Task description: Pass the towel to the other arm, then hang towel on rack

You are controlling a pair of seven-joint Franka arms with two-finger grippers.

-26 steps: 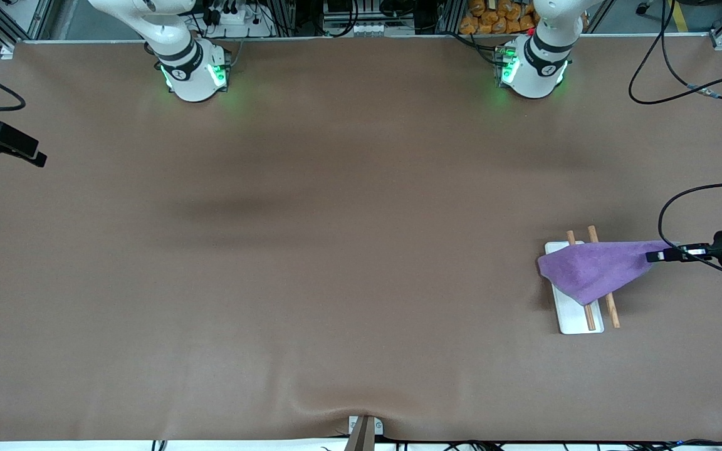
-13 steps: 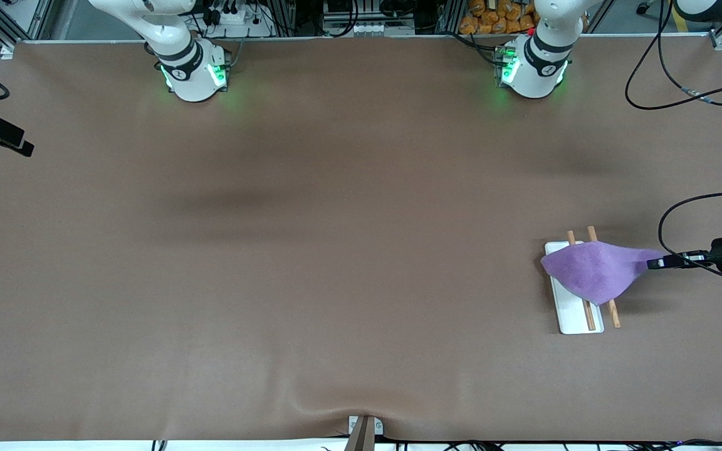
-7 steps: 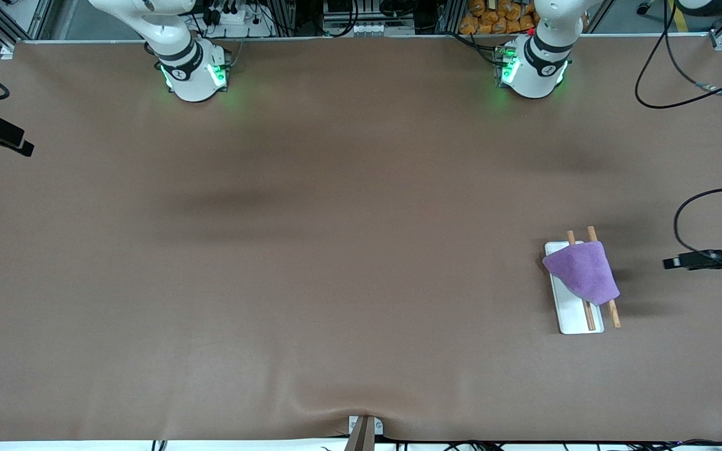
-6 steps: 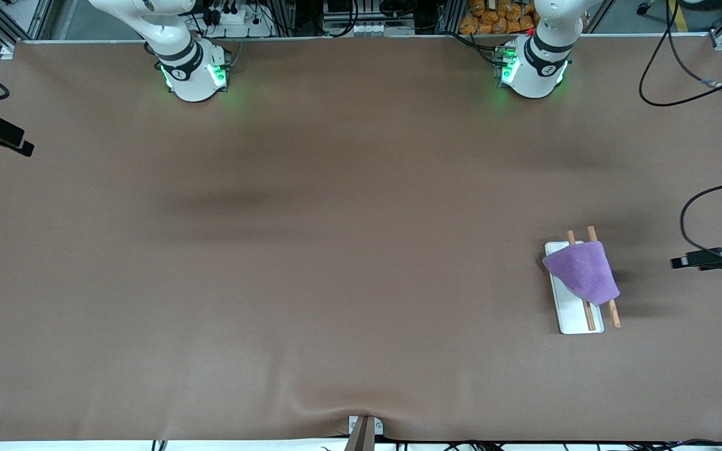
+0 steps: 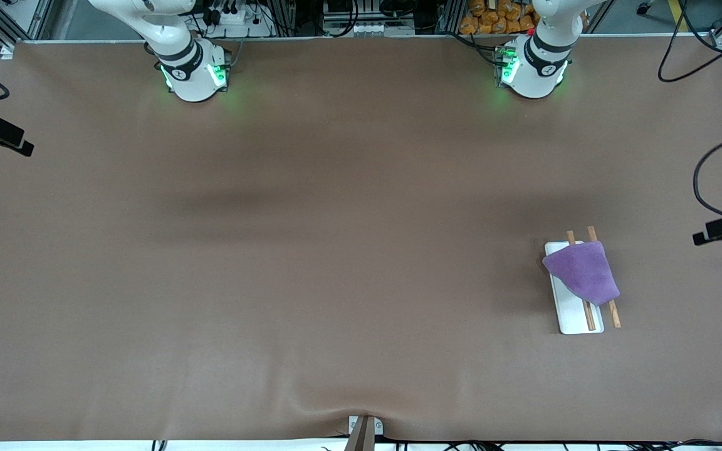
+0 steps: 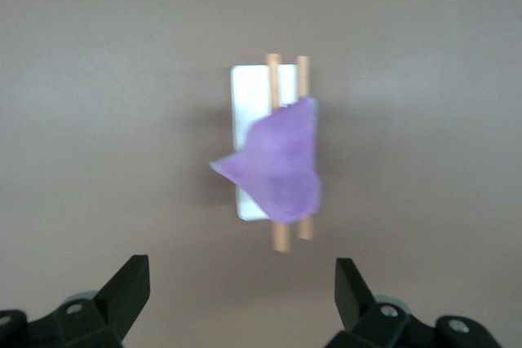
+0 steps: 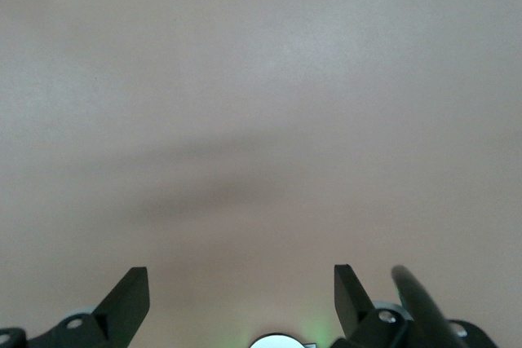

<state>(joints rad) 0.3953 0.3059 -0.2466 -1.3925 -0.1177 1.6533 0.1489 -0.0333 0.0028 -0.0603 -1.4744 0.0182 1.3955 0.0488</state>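
The purple towel [image 5: 581, 273] lies draped over the two brown rods of the rack [image 5: 577, 318], whose white base stands near the left arm's end of the table. The rods' ends stick out on both sides of the towel. My left gripper [image 5: 701, 238] is open and empty, in the air over the table's edge at the left arm's end, apart from the rack. Its wrist view shows the towel [image 6: 281, 165] on the rack [image 6: 249, 87], with the left gripper [image 6: 241, 287] spread wide. My right gripper [image 5: 24, 149] waits at the right arm's end; it [image 7: 241, 287] is open and empty over bare table.
A brown mat [image 5: 336, 250] covers the table. The two arm bases [image 5: 195, 72] stand along the edge farthest from the front camera. Black cables [image 5: 706, 181] loop over the left arm's end. A small bracket [image 5: 364, 429] sits at the nearest edge.
My left gripper let go of the towel's corner and drew away from the rack toward the table's end. The towel's freed corner dropped and it now hangs on the rods.
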